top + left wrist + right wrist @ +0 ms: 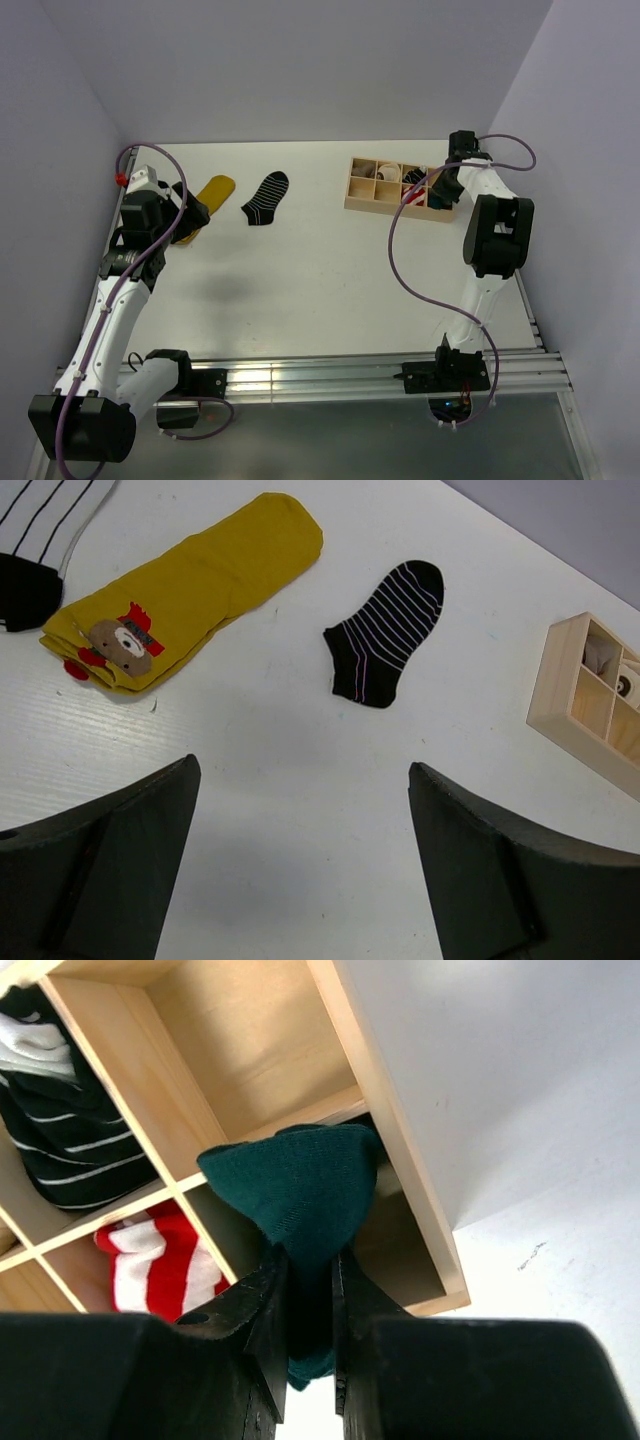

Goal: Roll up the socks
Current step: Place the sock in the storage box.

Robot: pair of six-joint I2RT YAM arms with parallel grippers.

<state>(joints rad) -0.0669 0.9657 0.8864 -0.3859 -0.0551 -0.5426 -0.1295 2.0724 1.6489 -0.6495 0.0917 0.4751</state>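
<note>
My right gripper [310, 1260] is shut on a dark green sock [300, 1190] and holds it over a near compartment of the wooden box [400, 1150]. A red-and-white striped sock [150, 1260] and a black sock with white stripes [70, 1140] lie rolled in other compartments. My left gripper [300, 860] is open and empty above bare table. Ahead of it lie a flat black striped sock [385, 630], a yellow sock with a bear figure [190, 590] and a white striped sock [45, 525]. From above I see the black sock [266, 197], the yellow sock [208, 200] and the box [375, 198].
The wooden box's corner [590, 695] shows at the right of the left wrist view. White walls close the table at the back and sides. An aluminium rail [330, 375] runs along the near edge. Purple cables [410, 270] hang from both arms.
</note>
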